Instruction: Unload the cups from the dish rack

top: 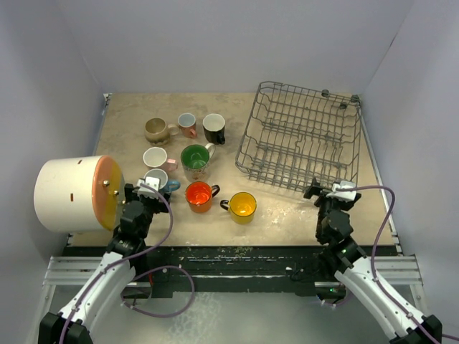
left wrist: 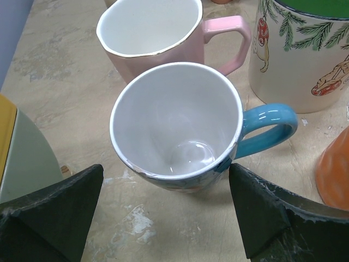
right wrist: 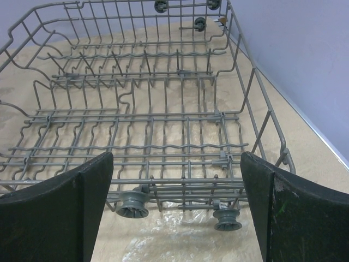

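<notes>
The dish rack [top: 301, 136] stands at the back right with no cups in it. Eight cups stand on the table to its left: tan [top: 155, 130], salmon [top: 187, 123], black [top: 214, 127], pink [top: 155, 158], cream with green inside [top: 195, 160], blue [top: 158, 180], orange [top: 199, 196] and yellow [top: 242, 206]. My left gripper [top: 149, 190] is open and empty. The blue cup [left wrist: 177, 125] stands upright just beyond its fingertips, with the right fingertip [left wrist: 245, 191] very close to its side by the handle. My right gripper [top: 331, 192] is open and empty, facing the rack's near edge [right wrist: 147, 120].
A big cream cylinder with an orange face [top: 72, 193] lies at the near left, close beside my left arm. In the left wrist view the pink cup [left wrist: 152, 38], the cream cup [left wrist: 300, 54] and the orange cup [left wrist: 335, 169] crowd around the blue one. Walls enclose the table.
</notes>
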Motion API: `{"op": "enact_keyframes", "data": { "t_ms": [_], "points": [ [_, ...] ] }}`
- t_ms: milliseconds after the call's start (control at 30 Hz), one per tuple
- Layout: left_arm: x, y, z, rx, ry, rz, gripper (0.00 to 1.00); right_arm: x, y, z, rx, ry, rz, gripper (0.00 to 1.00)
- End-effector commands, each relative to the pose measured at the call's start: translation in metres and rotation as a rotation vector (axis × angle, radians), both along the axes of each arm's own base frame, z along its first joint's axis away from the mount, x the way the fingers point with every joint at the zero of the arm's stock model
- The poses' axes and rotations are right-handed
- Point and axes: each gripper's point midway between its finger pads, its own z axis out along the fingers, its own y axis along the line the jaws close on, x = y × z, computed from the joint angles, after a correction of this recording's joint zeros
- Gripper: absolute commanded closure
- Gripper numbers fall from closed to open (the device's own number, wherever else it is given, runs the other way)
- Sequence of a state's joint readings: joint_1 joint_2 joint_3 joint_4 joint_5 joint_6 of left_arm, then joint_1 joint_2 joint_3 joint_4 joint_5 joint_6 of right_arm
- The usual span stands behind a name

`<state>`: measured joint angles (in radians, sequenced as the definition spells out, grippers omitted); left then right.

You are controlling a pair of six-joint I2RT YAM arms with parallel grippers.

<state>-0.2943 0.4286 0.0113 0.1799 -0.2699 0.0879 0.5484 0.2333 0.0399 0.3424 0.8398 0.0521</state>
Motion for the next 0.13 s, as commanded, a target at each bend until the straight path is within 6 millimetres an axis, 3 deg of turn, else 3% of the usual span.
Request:
{"op": "enact_keyframes", "data": {
  "t_ms": [0,100],
  "points": [
    [0.0092,0.0012,0.0279,-0.041,-0.086,0.026,0.01,0.0003,-0.0032,0.0084,0.010,-0.033,-0.020,0.00],
    [0.0092,0.0011,0.0278,-0.041,-0.086,0.026,0.01,0.0002,-0.0031,0.0085,0.011,-0.034,-0.019,0.00]
  ]
}}
